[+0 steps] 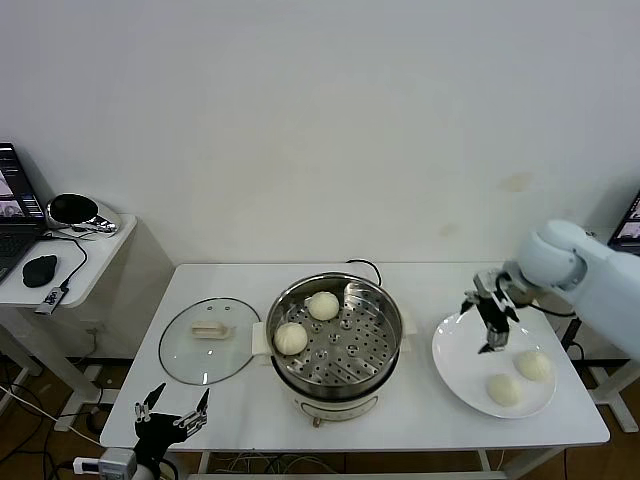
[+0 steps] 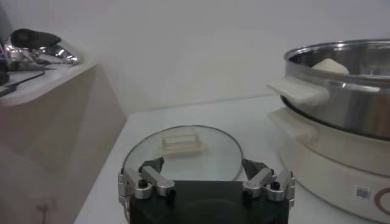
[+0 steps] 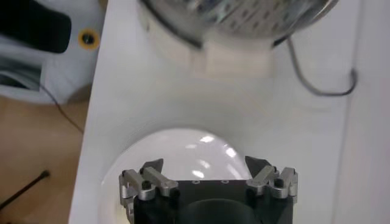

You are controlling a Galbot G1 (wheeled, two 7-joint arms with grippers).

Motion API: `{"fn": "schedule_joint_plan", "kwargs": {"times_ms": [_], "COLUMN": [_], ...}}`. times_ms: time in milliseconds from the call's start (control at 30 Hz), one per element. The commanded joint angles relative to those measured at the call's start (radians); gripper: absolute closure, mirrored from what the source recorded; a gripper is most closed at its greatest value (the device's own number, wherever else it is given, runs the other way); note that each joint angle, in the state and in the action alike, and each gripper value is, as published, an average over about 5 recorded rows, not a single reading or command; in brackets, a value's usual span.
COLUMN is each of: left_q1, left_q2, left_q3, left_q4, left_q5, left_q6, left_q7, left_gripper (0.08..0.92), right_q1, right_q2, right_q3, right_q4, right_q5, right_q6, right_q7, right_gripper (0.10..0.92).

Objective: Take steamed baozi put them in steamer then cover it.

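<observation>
R gripper [image 1: 492,322] hangs spread, empty, over plate [image 1: 455,375] beside steamer [image 1: 335,345] w/ 2 baozi [image 1: 519,377] left to grab; L gripper [image 1: 172,412] parked spread near lid [image 1: 208,340].

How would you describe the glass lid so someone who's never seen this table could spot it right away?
Start at the steel steamer in the middle of the white table. On the robot's left of it, flat on the tabletop, lies the glass lid. It is the only see-through disc, with a cream handle at its centre, unlike the solid white plate on the other side.
</observation>
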Motion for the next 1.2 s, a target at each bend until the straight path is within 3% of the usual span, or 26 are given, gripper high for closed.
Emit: {"fn": "schedule_joint_plan", "kwargs": {"times_ms": [33,1200], "left_q1": [-0.001,-0.015], "left_q2": [-0.001,-0.002], "left_q3": [0.002,0.01], "left_q4": [0.008,0.045], "left_q5": [0.004,0.016], "left_q6": [0.001,0.007], "left_q7": [0.0,0.001], "left_gripper": [0.177,0.177], "right_q1": [-0.19,-0.342], "right_q2": [-0.047,0.057], "right_q3": [0.122,0.199], "right_q4": [-0.039,-0.207], "right_q5": [-0.115,-0.206], "right_q6": [0.058,0.134], "right_q7": [-0.001,0.024], "right_gripper": [0.203,0.203]}}
